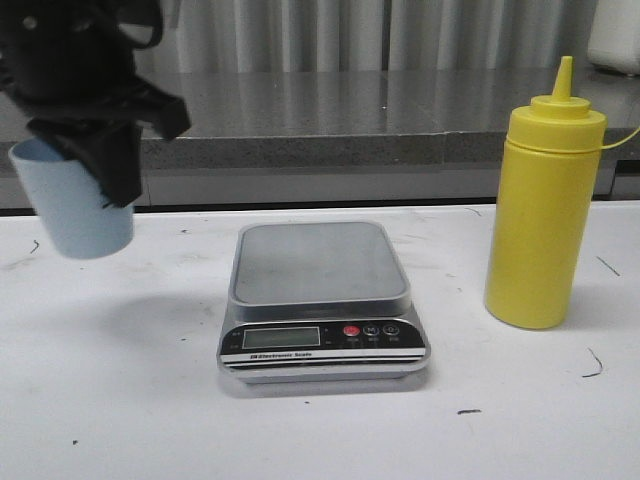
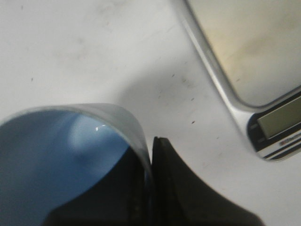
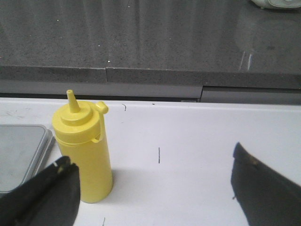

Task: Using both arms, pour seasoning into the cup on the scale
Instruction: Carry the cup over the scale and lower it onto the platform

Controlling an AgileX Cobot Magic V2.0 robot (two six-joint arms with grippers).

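Note:
The pale blue cup [image 1: 72,205] hangs tilted in the air at the far left, left of the scale [image 1: 320,295]. My left gripper [image 1: 105,165] is shut on its rim; in the left wrist view one black finger [image 2: 171,188] presses the cup wall [image 2: 127,127] from outside. The scale's grey platform [image 1: 318,260] is bare, and its corner shows in the left wrist view [image 2: 254,70]. The yellow seasoning bottle [image 1: 545,200] stands upright on the table right of the scale. My right gripper [image 3: 153,162] is open and empty, in front of the bottle [image 3: 87,146], which stands beside its one finger.
A grey stone ledge [image 1: 400,110] runs along the back of the white table [image 1: 130,400]. A white object [image 1: 615,35] sits on the ledge at the far right. Small dark marks dot the table top.

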